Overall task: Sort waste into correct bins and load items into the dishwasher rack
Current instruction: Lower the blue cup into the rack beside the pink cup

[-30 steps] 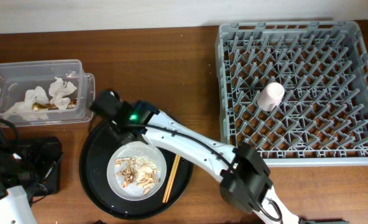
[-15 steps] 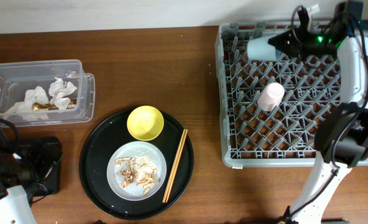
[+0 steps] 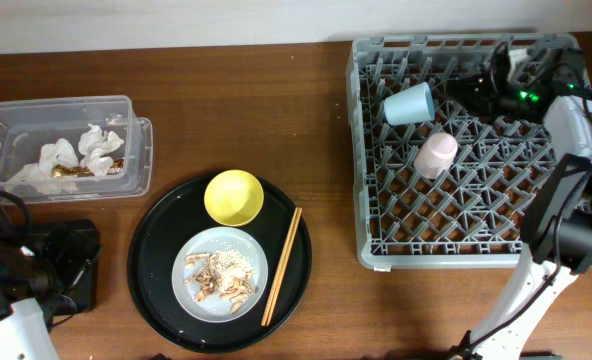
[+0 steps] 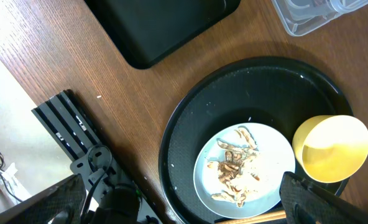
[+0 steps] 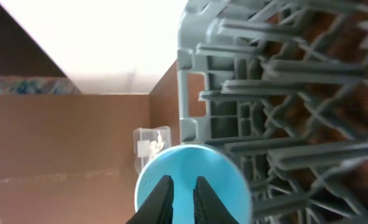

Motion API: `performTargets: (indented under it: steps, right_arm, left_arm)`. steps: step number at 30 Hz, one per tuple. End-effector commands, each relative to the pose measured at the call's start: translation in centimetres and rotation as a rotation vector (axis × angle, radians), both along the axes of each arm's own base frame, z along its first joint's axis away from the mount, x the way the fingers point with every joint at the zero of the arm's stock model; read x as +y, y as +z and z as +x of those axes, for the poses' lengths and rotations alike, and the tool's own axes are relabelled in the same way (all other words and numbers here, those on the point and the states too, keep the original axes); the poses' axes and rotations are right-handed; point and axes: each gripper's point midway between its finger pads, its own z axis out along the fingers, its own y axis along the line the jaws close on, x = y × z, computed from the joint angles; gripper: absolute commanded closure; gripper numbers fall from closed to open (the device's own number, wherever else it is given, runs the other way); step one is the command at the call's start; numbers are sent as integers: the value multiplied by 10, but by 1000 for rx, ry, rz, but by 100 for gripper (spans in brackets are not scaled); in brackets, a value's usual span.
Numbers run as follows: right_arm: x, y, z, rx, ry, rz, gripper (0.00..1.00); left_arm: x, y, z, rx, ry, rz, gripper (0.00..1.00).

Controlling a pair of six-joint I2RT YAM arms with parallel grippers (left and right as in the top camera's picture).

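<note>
Lying in the square grey plastic pegged rack (image 3: 476, 215), the light blue cup (image 3: 409, 104) faced the right end effector (image 5: 183, 182), its fingers nearly pressed together; grip unclear.

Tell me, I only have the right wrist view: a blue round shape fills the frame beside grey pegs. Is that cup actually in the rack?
Observer: Yes. Overhead, the light blue cup lies on its side on the pegs of the dishwasher rack, near the back edge, on the side toward the tray.
Operator: Anything else loaded?
Observer: One thing: a small pink cup lies on the pegs just in front of the blue one.
Operator: What is not loaded yet?
Observer: The yellow bowl, the grey plate with food scraps on it, and the chopsticks all sit on the round black tray.
</note>
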Motion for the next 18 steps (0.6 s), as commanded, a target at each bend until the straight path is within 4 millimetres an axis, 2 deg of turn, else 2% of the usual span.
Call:
performTargets:
  steps: [1,2,3,4,5,6,7,8,9,10,12,15,17,18]
  right_arm:
    - [-21,0,-6,29,-64,-104,90]
    - [-29,5,-12,39,-89,-217,90]
    - [-31,25,-20,-7,-89,-346,85]
    - [-22,56,-25,-121,-52,-420,79]
    - [-6,90,-31,-213,-31,-466,59]
    - [6,101,-33,-238,-16,-483,52]
    - [30,102,-35,-256,41,-486,45]
    - [44,91,-34,-239,75,-510,45]
    - [56,67,-31,-181,101,-617,45]
    - [58,51,-28,-136,101,-708,45]
    - [61,30,-24,-86,103,-819,45]
    - [57,11,-26,-28,116,-832,45]
    - [57,-9,-26,18,136,-822,46]
    - [57,-16,-27,34,143,-819,50]
  left_arm:
    - [1,2,-1,-3,12,7,1]
    - [1,2,-1,-3,12,8,1]
    - [1,2,-1,-3,12,8,1]
    - [1,2,-1,-3,12,7,1]
    - [1,2,-1,-3,12,7,1]
    - [1,2,-1,-2,12,8,1]
    - [1,2,-1,-3,12,8,1]
    - [1,2,-1,-3,12,7,1]
    - [1,2,-1,-3,12,7,1]
    - [1,2,-1,-3,12,7,1]
    - [1,2,-1,-3,12,8,0]
    - [1,2,-1,-3,12,8,1]
    - [1,2,-1,-3,12,7,1]
    - [1,2,-1,-3,12,7,1]
